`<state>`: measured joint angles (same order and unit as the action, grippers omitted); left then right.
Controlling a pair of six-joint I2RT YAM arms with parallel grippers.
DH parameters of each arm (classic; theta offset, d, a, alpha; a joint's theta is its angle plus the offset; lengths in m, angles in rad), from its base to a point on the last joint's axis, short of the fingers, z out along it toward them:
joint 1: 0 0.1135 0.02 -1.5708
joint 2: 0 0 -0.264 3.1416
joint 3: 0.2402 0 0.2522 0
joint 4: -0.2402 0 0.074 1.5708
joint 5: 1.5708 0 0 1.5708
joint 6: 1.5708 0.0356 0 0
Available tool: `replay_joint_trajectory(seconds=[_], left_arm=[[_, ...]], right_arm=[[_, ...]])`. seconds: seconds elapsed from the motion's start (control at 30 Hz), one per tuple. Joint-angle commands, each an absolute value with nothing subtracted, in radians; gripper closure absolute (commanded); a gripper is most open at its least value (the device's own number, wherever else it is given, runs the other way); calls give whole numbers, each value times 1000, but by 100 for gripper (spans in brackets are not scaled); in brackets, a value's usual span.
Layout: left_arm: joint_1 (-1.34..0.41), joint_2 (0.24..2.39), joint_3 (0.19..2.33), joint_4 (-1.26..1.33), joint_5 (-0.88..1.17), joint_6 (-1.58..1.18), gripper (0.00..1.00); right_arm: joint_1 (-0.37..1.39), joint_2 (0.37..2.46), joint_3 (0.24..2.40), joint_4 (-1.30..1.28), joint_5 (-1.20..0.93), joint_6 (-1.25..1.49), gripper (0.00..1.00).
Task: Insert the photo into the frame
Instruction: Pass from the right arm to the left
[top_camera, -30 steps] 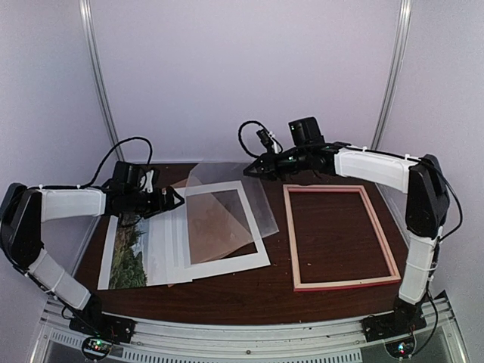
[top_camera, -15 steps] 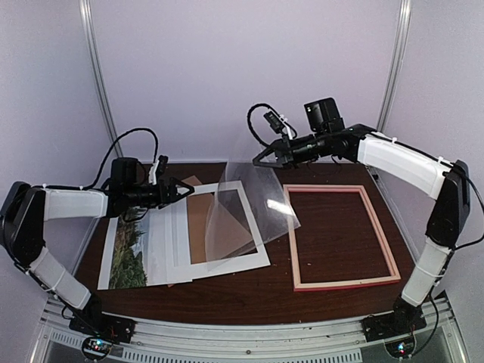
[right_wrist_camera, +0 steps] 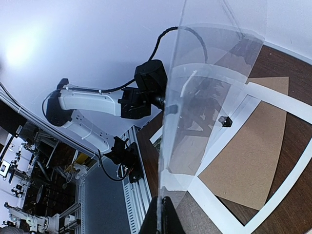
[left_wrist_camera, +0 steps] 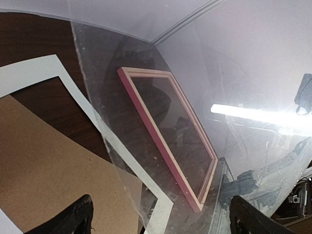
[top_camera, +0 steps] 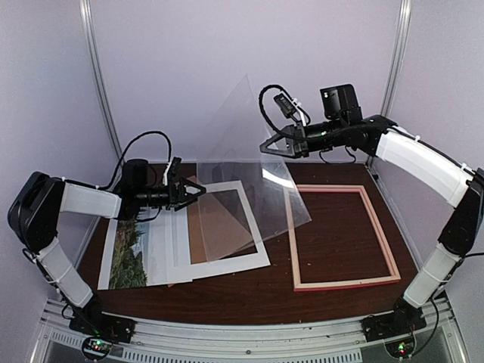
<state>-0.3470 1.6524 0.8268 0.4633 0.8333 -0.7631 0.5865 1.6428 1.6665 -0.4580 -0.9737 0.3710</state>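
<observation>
Pinching clear sheet [top_camera: 236,140], R gripper [top_camera: 265,147] was clamped | L gripper [top_camera: 198,189] spread, empty | I reckoned: square it over frame [top_camera: 290,242], lower flat.

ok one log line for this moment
right fingers: shut on clear sheet, held in air | left fingers: open, empty | frame: empty | photo: not placed

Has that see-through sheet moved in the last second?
Yes. The right gripper has lifted the clear sheet steeply upward from the white mat, which has not moved.
</observation>
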Motion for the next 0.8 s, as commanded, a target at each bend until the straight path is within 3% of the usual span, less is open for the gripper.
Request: replay_joint_trajectory(seconds=[0.0, 0.3, 0.43, 0.77], left_arm=[[-383, 1708, 875, 595, 889, -820, 3], [-404, 1813, 868, 982, 965, -1085, 3], [-405, 1849, 874, 1084, 979, -1160, 7], [-403, 1770, 878, 926, 960, -1056, 16]], right_arm=[[587, 1604, 1647, -395, -1007, 389, 100], [579, 1585, 1624, -403, -997, 382, 100], [568, 1578, 1616, -417, -980, 377, 100], [516, 1569, 1586, -505, -867, 349, 100]])
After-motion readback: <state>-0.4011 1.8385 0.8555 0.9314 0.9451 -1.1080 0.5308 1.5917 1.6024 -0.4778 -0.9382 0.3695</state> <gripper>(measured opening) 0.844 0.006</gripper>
